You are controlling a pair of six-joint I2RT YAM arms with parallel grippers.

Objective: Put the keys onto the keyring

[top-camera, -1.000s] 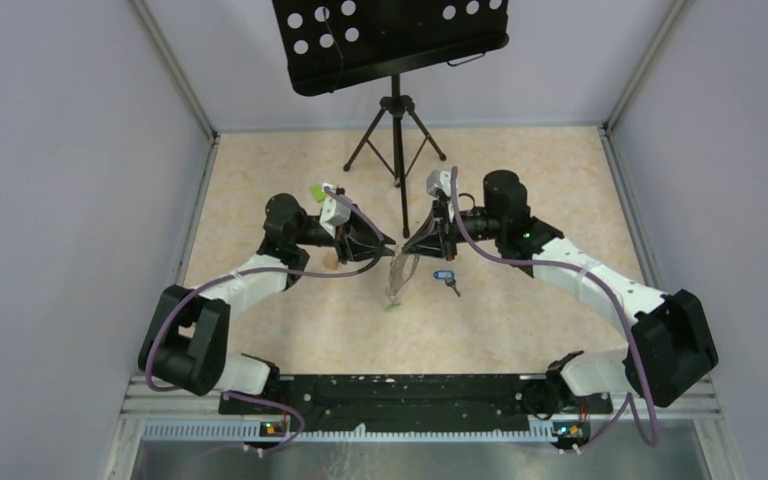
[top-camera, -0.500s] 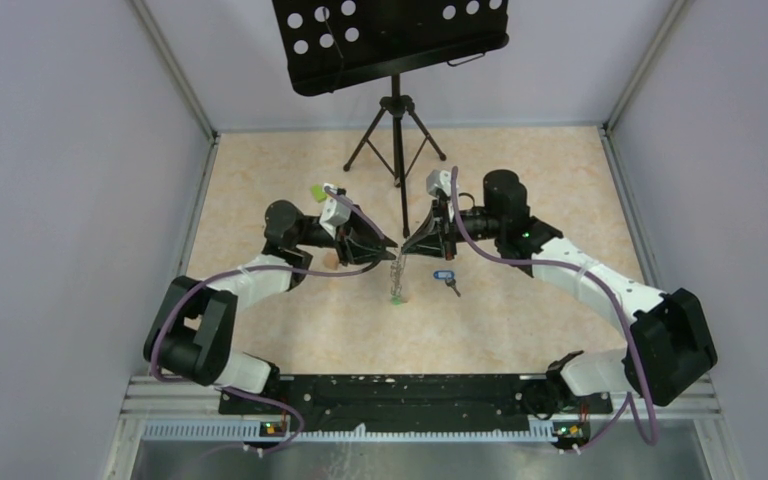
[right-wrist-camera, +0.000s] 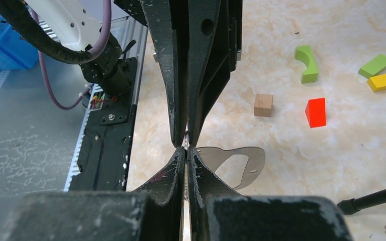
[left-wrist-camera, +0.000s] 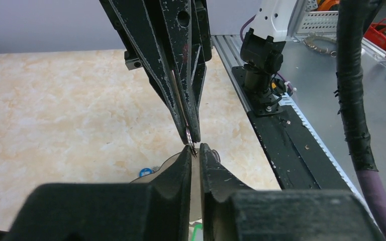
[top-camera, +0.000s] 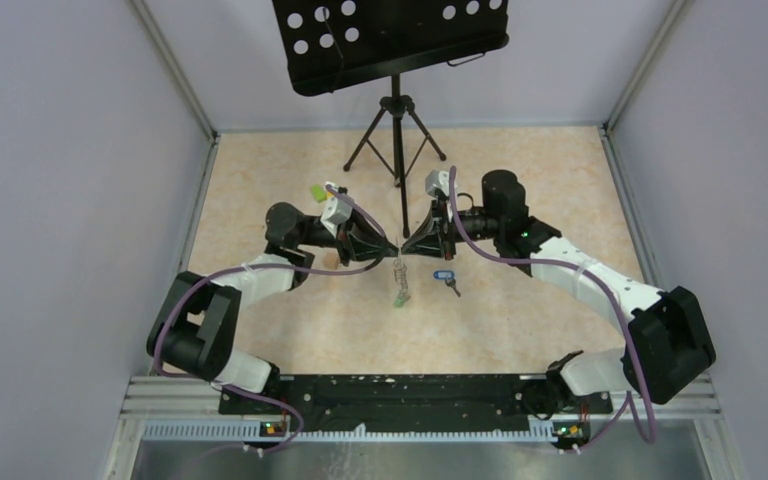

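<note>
**Finding 1.** The left claw (left-wrist-camera: 195, 150) and the right claw (right-wrist-camera: 185, 150) meet tip to tip above the table (top-camera: 290, 320). A small metal ring (left-wrist-camera: 187, 134) sits directly ahead of the left claw's tips, pinched in the right claw's tips.

**Finding 2.** From that meeting point the chain (top-camera: 398, 268) hangs straight down, long axis vertical. The green key (top-camera: 400, 298) is at its lower end, beneath both claws. The keyring (right-wrist-camera: 257, 159) shows as a grey loop just beyond and below the right claw's tips. It hangs above the table.

**Finding 3.** The blue key (top-camera: 444, 277) lies flat on the table, below the right claw and on its outer side. It is nearer the right arm and apart from the chain.

**Finding 4.** The right claw's fingers are pressed together on the ring. The left claw's fingers are a narrow slit apart. The wrist view is too tight to tell whether they grip the ring or merely flank it.

**Assessment.** The green key appears fitted and the blue key is outstanding. The coming move turns on the ring lying dead ahead of the left tips.
</note>
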